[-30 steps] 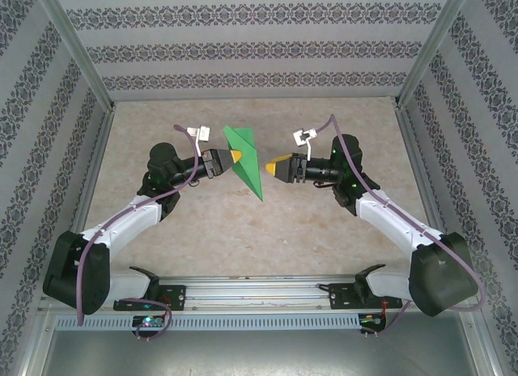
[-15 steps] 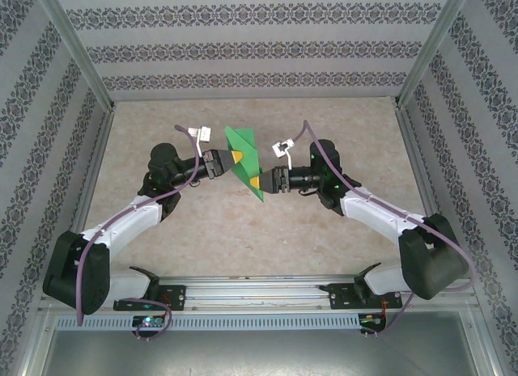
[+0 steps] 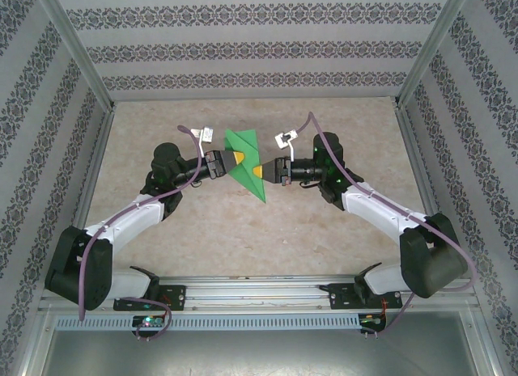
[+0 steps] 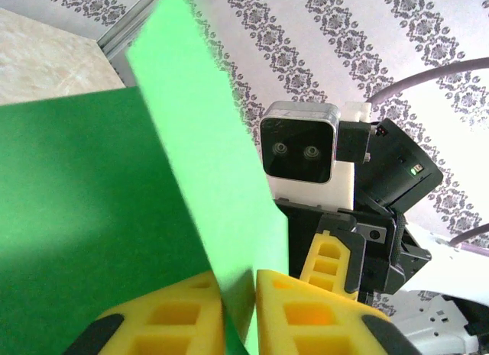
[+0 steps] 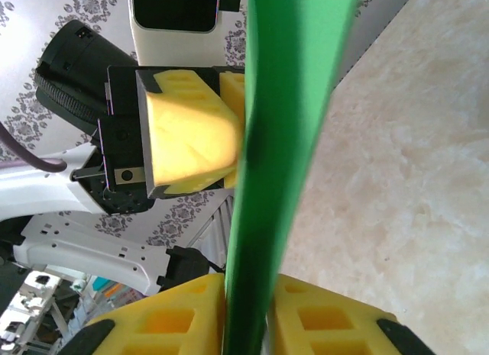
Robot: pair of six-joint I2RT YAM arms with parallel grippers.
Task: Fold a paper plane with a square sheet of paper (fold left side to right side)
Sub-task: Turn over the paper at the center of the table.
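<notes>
Green paper, folded to a pointed dart, hangs in the air over the middle of the marbled surface [image 3: 324, 230], lying roughly flat with its tip aimed down toward the arm bases. This paper plane [image 3: 242, 141] sits between the two arms. The left end effector [image 3: 235, 157] meets its upper part from the left, and the right end effector [image 3: 256, 172] meets it a little lower from the right, so the two yellow tips sit just beside each other with the paper between them.

In the right wrist view the fold runs straight down between the yellow fingers [image 5: 168, 324], which are pressed together on it. In the left wrist view the paper also passes between that arm's fingers [image 4: 176, 317], which stand close on either side, but I cannot tell whether they pinch it.

A second ago the right end effector hung just to the right with its jaws apart, clear of the paper. It has since come in and closed on the plane. The left arm has barely shifted.
</notes>
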